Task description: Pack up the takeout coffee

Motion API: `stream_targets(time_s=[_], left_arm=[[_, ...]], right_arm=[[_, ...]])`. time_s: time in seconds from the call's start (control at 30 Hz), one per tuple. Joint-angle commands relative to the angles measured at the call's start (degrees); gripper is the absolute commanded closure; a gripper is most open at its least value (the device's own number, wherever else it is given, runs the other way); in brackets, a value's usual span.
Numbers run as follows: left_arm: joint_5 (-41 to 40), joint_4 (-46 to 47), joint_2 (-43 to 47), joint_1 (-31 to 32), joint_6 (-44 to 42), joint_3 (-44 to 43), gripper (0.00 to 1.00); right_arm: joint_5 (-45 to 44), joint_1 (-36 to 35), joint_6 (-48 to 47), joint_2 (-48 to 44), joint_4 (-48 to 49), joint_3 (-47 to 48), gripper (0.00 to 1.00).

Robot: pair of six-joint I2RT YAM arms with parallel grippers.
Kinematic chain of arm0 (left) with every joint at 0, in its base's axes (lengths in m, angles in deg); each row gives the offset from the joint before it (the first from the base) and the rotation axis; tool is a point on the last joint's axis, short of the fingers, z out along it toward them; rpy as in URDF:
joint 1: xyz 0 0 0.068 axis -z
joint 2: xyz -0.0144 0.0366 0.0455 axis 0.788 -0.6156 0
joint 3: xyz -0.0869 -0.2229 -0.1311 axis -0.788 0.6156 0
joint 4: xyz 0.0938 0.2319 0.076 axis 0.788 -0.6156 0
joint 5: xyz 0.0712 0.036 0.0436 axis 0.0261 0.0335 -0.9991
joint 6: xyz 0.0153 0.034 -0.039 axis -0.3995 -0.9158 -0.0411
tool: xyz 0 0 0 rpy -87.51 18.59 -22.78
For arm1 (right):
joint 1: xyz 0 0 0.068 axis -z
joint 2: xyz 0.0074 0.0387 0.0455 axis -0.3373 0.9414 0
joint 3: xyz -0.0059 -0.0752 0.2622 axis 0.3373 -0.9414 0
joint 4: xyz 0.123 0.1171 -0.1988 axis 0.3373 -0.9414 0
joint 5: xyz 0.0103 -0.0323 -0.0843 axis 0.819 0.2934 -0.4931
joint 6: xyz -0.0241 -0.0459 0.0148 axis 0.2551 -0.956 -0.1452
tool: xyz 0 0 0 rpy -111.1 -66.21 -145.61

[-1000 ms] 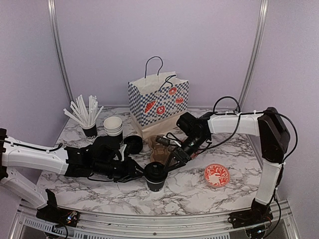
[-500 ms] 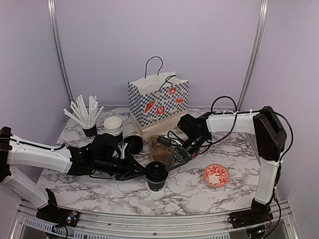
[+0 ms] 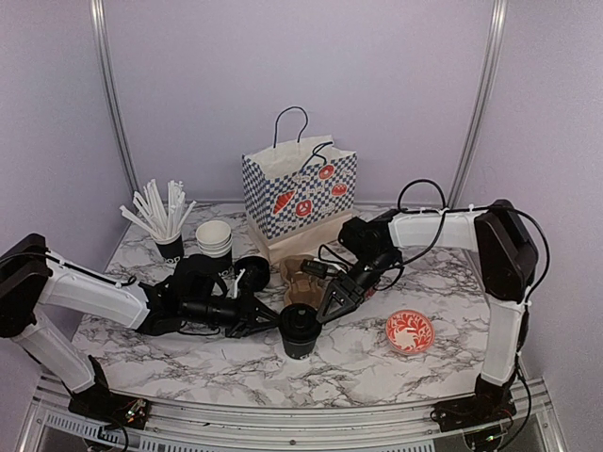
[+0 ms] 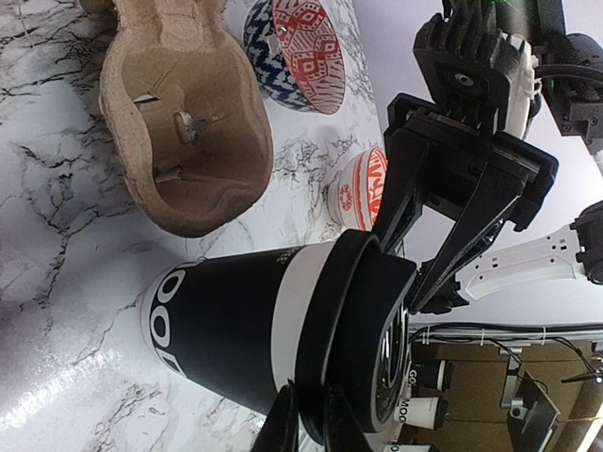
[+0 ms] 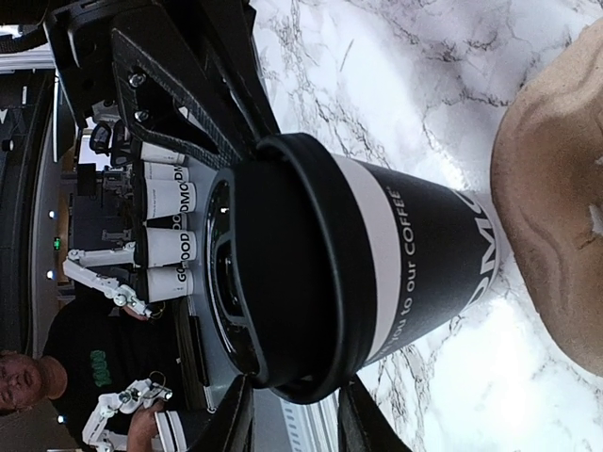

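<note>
One takeout coffee cup [image 3: 300, 341] stands upright near the table's front centre, black with white lettering and a black lid [image 3: 296, 320]. My left gripper [image 3: 272, 320] comes in from the left and is shut on the lid's rim [image 4: 325, 377]; its fingertips [image 4: 285, 422] pinch that rim in the left wrist view. My right gripper [image 3: 321, 309] reaches from the right, jaws either side of the lid's raised top [image 5: 283, 282] and closed against it. The cup's body [image 5: 424, 254] shows beyond the lid. Behind the cup lies a brown pulp cup carrier [image 3: 301, 281].
A checked paper bag [image 3: 300, 193] stands at the back centre. A black cup of white straws [image 3: 168, 243] and a stack of white cups [image 3: 214, 237] sit at the back left. A red-and-white bowl [image 3: 410, 331] lies to the right. A black round item [image 3: 252, 271] lies by the carrier.
Both grippers have moved in on the cup and narrowed their jaws onto its lid. The left arm has reached further right. The cup has shifted slightly to the right.
</note>
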Motion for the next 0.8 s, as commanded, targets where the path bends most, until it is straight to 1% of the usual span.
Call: stream_targets(time_s=[0.0, 0.07, 0.17, 0.33, 0.43, 0.5, 0.6, 0.67, 0.77], left_arm=[[-6.7, -20.6, -6.9, 2.5, -4.5, 2.1, 0.89], [-8.1, -23.1, -4.9, 2.9, -5.7, 0.2, 0.89], [-8.8, -25.0, -3.0, 3.8, -7.0, -2.0, 0.88], [-9.6, -26.3, -2.6, 5.4, -7.2, -4.6, 0.88], [-10.5, -26.9, -2.1, 6.1, -7.7, -5.3, 0.87], [-11.2, -27.4, -1.2, 6.3, -7.6, -5.8, 0.87], [-12.2, -27.5, 0.8, 6.5, -7.5, -6.3, 0.87], [-13.0, -27.8, 2.8, 6.7, -7.6, -6.8, 0.84], [-14.3, -28.2, 6.0, 7.2, -7.7, -7.7, 0.8]], right_arm=[[-18.5, -3.1, -0.2, 6.6, 10.9, -0.6, 0.83], [-19.9, -3.1, 0.1, 6.8, 11.0, -0.6, 0.87], [-22.7, -3.6, 0.1, 7.2, 10.5, 0.0, 0.87], [-25.6, -5.0, 0.0, 9.4, 9.6, 0.3, 0.88], [-23.9, -4.9, -1.1, 8.9, 8.4, 2.9, 0.88], [-23.0, -4.1, -1.9, 7.0, 7.3, 5.0, 0.87], [-16.4, -2.0, -4.9, 3.0, 5.0, 8.2, 0.77], [-13.4, -0.7, -6.4, 0.5, 3.5, 10.0, 0.62], [-16.2, 0.0, -7.3, -4.0, 3.0, 11.2, 0.44]])
